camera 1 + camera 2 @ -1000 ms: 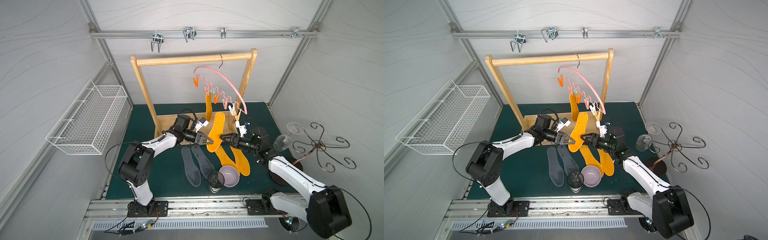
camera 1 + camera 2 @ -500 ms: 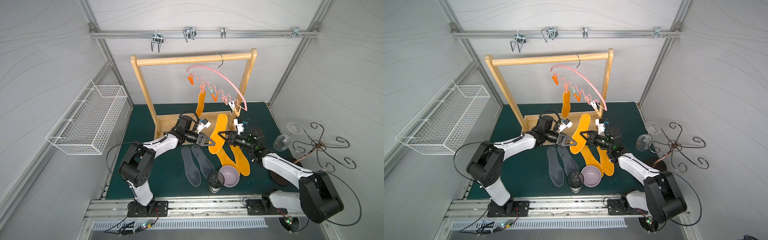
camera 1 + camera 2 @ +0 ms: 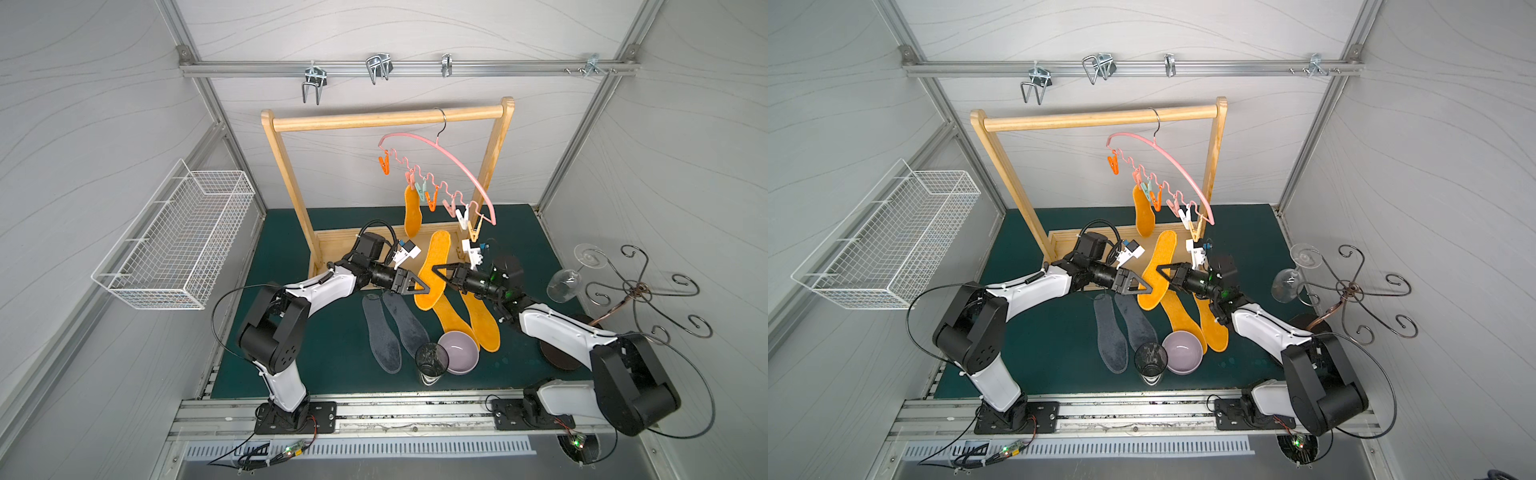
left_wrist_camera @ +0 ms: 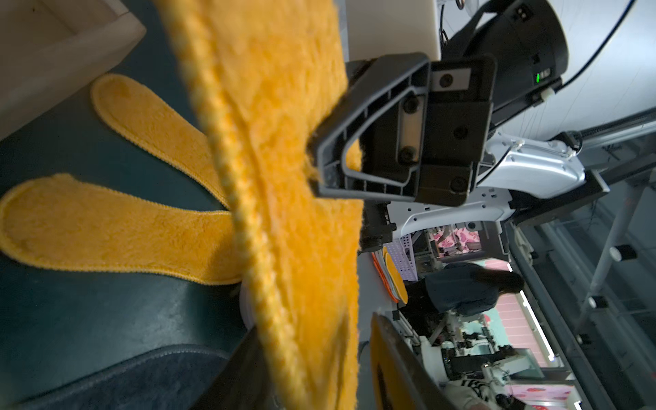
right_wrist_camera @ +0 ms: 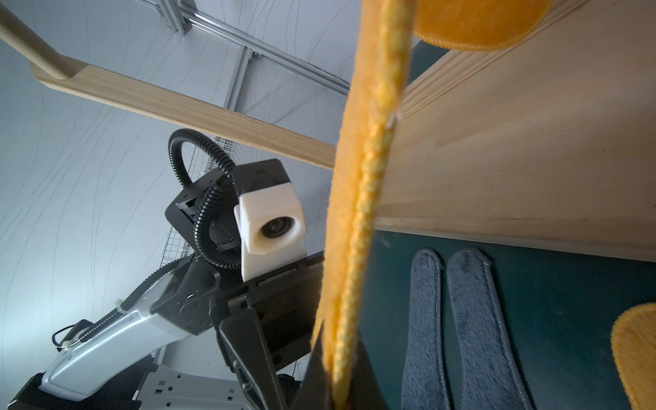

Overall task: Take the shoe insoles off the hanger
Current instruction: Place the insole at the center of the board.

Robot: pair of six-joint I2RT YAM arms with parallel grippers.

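Note:
The pink hanger [image 3: 451,160] hangs by its hook from the wooden rail, and one orange insole [image 3: 412,212] is still clipped to it. A second orange insole [image 3: 434,257] [image 3: 1160,257] stands on edge between my two grippers. My right gripper [image 3: 438,272] [image 5: 337,372] is shut on its rim. My left gripper [image 3: 422,287] [image 4: 316,355] is open, its jaws apart on either side of that insole [image 4: 284,142]. Two orange insoles [image 3: 482,324] and two dark grey insoles [image 3: 390,328] lie flat on the green mat.
A lilac bowl [image 3: 457,357] and a dark glass cup [image 3: 432,359] stand at the near ends of the lying insoles. The wooden rack base [image 3: 332,249] is behind the grippers. A wine glass [image 3: 563,282] and a curly metal stand [image 3: 640,291] are on the right, a wire basket [image 3: 178,241] on the left wall.
My right gripper has closed on the orange insole and my left gripper has opened around it. The hanger with its remaining insole has swung left and back.

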